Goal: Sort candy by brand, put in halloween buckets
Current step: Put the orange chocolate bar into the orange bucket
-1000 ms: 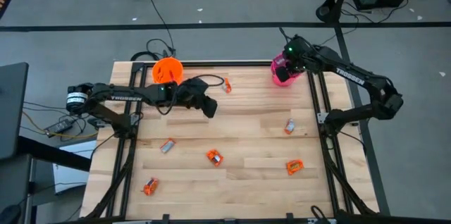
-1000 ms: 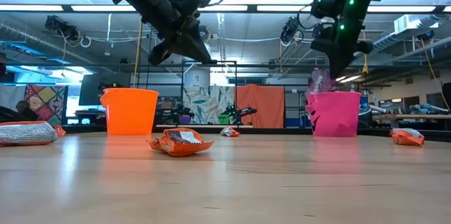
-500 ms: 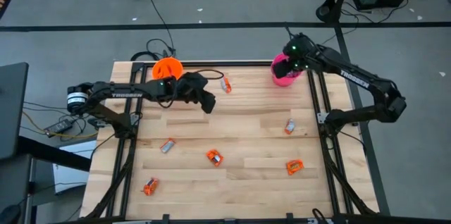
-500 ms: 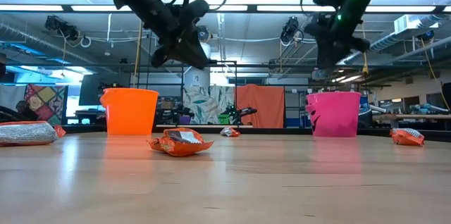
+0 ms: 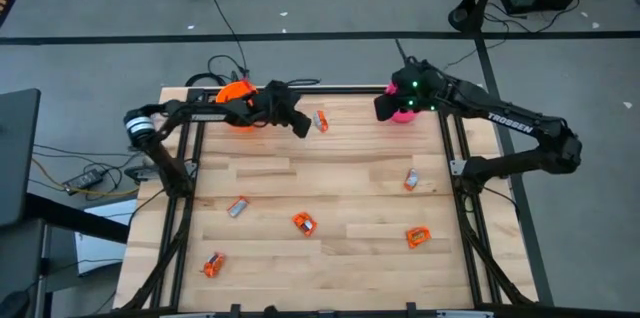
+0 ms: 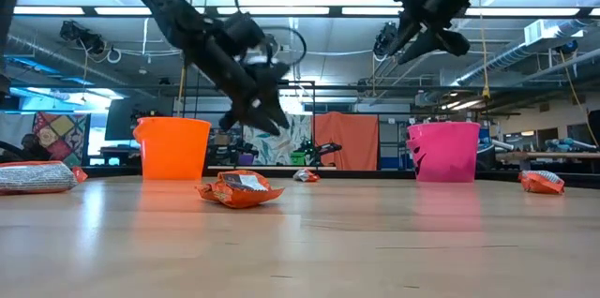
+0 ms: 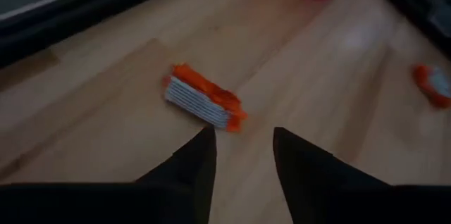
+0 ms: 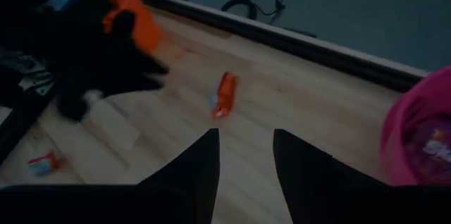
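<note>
Wooden tabletop [image 5: 330,188], six candies scattered on it. We see the left end effector [image 5: 300,126] by the orange bucket [image 5: 235,93], fingers apart, empty, near one candy [image 5: 321,121]. Right end effector [image 5: 382,108] beside the pink bucket [image 5: 404,110], fingers apart, empty.

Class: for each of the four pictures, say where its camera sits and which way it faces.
High view: overhead, looking down; both arms, orange bucket.
Low view: tabletop level, facing the room; arms overhead, pink bucket.
Left wrist view: past the left hand onto one candy.
Right wrist view: past the right hand over the table.
Both wrist views share that candy.
</note>
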`<act>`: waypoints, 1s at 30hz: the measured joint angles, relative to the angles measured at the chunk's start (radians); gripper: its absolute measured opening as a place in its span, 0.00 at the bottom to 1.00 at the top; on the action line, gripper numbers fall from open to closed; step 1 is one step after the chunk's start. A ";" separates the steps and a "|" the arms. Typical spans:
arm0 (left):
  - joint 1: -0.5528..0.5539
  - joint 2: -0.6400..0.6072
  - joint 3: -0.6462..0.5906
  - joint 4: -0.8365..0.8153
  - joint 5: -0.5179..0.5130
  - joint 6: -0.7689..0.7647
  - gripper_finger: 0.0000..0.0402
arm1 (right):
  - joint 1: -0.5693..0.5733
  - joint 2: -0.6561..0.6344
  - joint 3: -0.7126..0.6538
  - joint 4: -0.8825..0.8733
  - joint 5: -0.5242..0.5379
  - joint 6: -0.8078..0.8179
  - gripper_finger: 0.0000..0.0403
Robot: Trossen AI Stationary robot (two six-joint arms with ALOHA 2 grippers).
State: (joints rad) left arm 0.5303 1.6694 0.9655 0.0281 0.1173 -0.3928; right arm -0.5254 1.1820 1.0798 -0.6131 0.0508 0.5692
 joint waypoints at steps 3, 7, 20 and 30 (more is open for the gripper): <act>0.020 0.061 0.055 -0.008 0.039 0.022 0.40 | 0.042 0.000 0.000 -0.003 0.033 0.039 0.36; 0.022 0.147 0.188 -0.099 0.040 0.039 0.47 | 0.079 0.000 0.000 -0.002 0.062 0.066 0.36; 0.037 0.433 0.585 -0.526 -0.046 0.182 0.65 | 0.121 0.001 0.000 -0.018 0.079 0.094 0.36; 0.038 0.492 0.596 -0.536 -0.022 0.191 0.55 | 0.120 0.001 0.000 -0.019 0.079 0.086 0.36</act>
State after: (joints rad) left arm 0.5686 2.1615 1.5614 -0.5079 0.0950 -0.2014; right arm -0.4049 1.1828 1.0798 -0.6319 0.1299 0.6548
